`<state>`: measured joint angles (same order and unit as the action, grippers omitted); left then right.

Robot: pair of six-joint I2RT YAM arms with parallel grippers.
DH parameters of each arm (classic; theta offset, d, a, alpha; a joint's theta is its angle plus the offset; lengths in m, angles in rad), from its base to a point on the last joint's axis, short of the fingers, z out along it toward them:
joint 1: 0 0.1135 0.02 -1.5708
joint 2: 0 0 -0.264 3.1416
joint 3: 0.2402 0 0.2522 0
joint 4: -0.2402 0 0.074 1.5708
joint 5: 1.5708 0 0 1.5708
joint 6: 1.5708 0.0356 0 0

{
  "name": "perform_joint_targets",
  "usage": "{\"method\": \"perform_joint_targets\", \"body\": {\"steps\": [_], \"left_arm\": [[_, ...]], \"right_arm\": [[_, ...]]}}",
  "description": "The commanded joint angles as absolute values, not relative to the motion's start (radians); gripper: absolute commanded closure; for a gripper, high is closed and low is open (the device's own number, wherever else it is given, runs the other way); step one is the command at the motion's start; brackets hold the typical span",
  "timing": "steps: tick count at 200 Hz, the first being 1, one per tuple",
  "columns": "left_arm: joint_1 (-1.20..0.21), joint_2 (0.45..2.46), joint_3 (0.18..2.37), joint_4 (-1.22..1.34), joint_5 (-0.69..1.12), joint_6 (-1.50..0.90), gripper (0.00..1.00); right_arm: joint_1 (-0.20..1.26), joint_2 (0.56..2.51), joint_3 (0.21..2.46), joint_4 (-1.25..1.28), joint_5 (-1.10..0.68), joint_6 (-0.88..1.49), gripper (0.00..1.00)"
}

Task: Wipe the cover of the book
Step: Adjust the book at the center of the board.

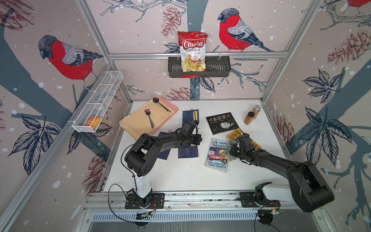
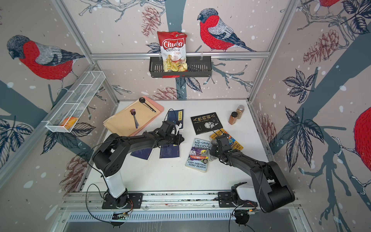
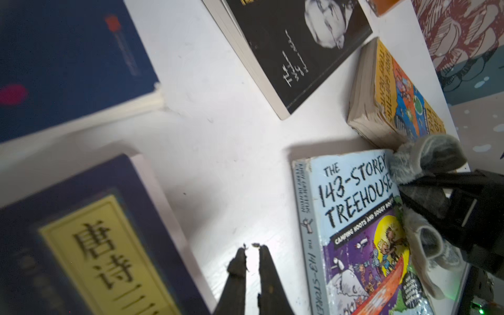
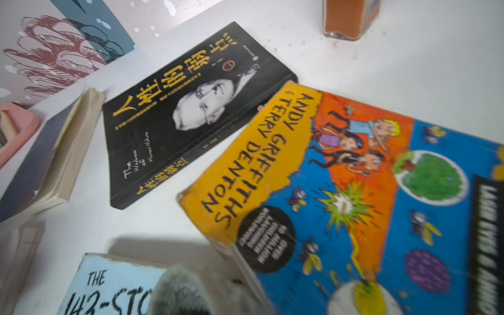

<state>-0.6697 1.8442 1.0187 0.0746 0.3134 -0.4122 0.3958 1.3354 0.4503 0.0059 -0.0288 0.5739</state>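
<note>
- I see the Treehouse book (image 1: 217, 154) lying flat on the white table (image 1: 180, 176), right of centre, just beside a yellow book (image 1: 234, 133).
- My right gripper (image 3: 403, 189) pinches a grey cloth (image 3: 431, 152) that drapes along the cover's edge away from the spine.
- My left gripper (image 3: 252, 251) sits between the blue books (image 3: 68, 62) and the Treehouse book, jaws a narrow slit apart, holding nothing.

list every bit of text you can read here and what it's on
"Chuba Cassava Chips": chips bag.
"THE 143-STOREY TREEHOUSE", "ANDY GRIFFITHS & TERRY DENTON": light blue book.
"CAMPING HOOTS AND SOGGY BO": same cover, rest hidden by the grey cloth.
"ANDY GRIFFITHS & TERRY DENTON": orange book.
"人性的弱点": black book; its small print is too small.
"唐诗": yellow label of navy book; rest blurred.
</note>
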Motion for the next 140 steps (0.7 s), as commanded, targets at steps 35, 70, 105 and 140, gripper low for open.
{"method": "perform_joint_targets", "body": {"steps": [35, 70, 105, 140], "left_arm": [[-0.744, 1.893, 0.968, 0.111, 0.348, -0.442, 0.89], [-0.753, 1.893, 0.96, 0.143, 0.368, -0.462, 0.89], [-0.753, 1.91, 1.006, 0.112, 0.34, -0.452, 0.9], [-0.751, 1.911, 1.076, 0.043, 0.262, -0.434, 0.91]], "right_arm": [[0.463, 1.454, 0.509, 0.008, -0.087, 0.581, 0.99], [0.483, 1.477, 0.519, 0.038, -0.104, 0.584, 0.99], [0.509, 1.537, 0.591, 0.052, -0.116, 0.568, 1.0], [0.525, 1.627, 0.68, 0.07, -0.135, 0.547, 1.0]]}}
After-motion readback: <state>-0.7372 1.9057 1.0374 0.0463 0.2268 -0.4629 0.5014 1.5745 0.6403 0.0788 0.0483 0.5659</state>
